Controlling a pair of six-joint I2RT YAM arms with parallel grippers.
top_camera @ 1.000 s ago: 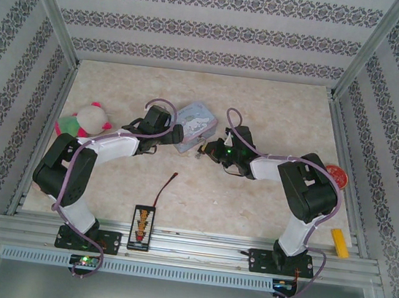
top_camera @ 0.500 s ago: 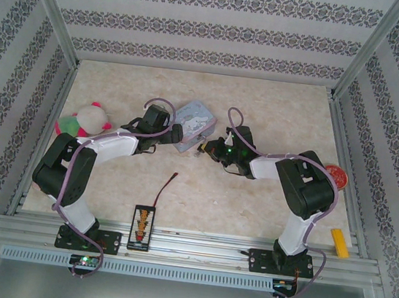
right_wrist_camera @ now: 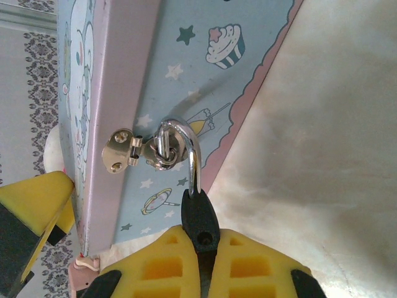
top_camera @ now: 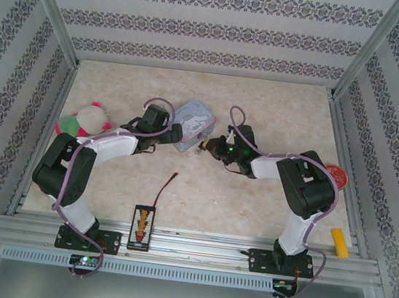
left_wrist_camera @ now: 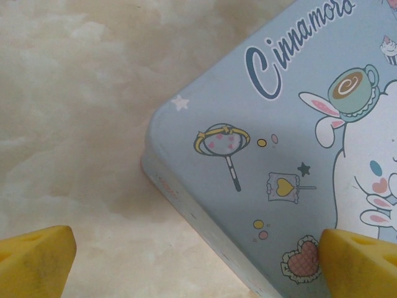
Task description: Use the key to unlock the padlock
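Right gripper [right_wrist_camera: 201,264] clamps shut on the black body of the padlock [right_wrist_camera: 198,217], caught close-up by its wrist cam, w/ yellow fingers on both flanks. Shackle [right_wrist_camera: 192,152] rises toward 12 o'clock from the body, then hooks over to 11 o'clock thru the ring of the clasp [right_wrist_camera: 121,152] on the front wall of the light-blue tin [left_wrist_camera: 279,155]. The grip appears meant to work the open lock off the ring. The keyhole itself is hidden by the fingers. Only one shackle leg looks seated in the body, so the lock reads as already opened.

Left gripper [left_wrist_camera: 197,264] stands at full spread over a corner of the tin's lid, holding nothing. Its fingertips [left_wrist_camera: 34,261] sit at 7 and 5 o'clock in the wrist view, one over bare table [left_wrist_camera: 74,93], one over the lid. Likely purpose is to brace the tin vs. the pull from the other arm, tho no contact can be confirmed.

From overhead, left gripper sits at approx. 8 o'clock of the tin and right at approx. 4 o'clock, w/ the tin btwn them near mid-table. Next move prob. calls for fine alignment: the parts are tiny, and a slip could twist the lock off-axis or drag the tin.
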